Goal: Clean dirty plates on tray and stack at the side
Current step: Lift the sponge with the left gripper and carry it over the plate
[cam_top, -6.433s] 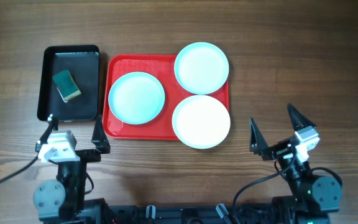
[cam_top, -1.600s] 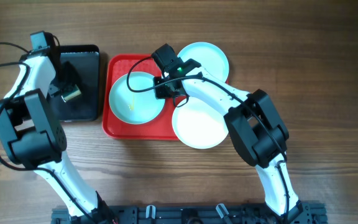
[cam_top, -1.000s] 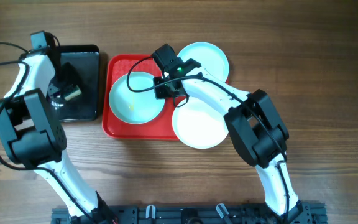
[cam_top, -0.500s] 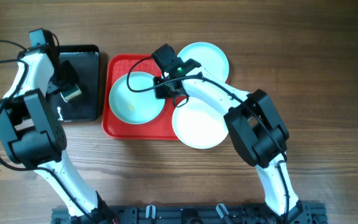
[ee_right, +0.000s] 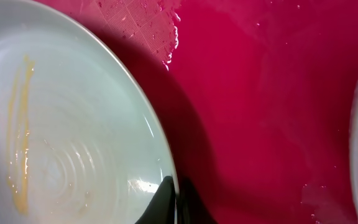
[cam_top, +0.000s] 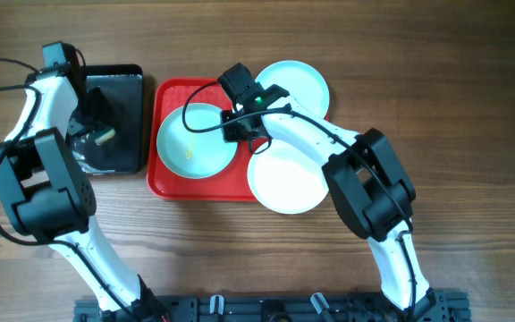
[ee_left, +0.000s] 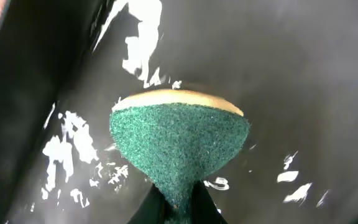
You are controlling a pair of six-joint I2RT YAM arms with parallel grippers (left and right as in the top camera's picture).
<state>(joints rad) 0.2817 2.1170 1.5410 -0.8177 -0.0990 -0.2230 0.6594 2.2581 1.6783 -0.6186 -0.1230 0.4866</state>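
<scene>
Plate (ee_right: 86,155) with yellow smear (ee_right: 18,124) may slip and drop onto the tray (ee_right: 260,93), because right fingers (ee_right: 191,208) clamp only its thin rim, while left fingers (ee_left: 153,213) pinch the sponge (ee_left: 179,140) narrowly.

Soft, even light covers the worktop (cam_top: 472,89), and the overhead view is sharp. White glare streaks the blurry black bin (ee_left: 291,74). The plate (ee_right: 73,124) shadows the tray (ee_right: 260,93).
</scene>
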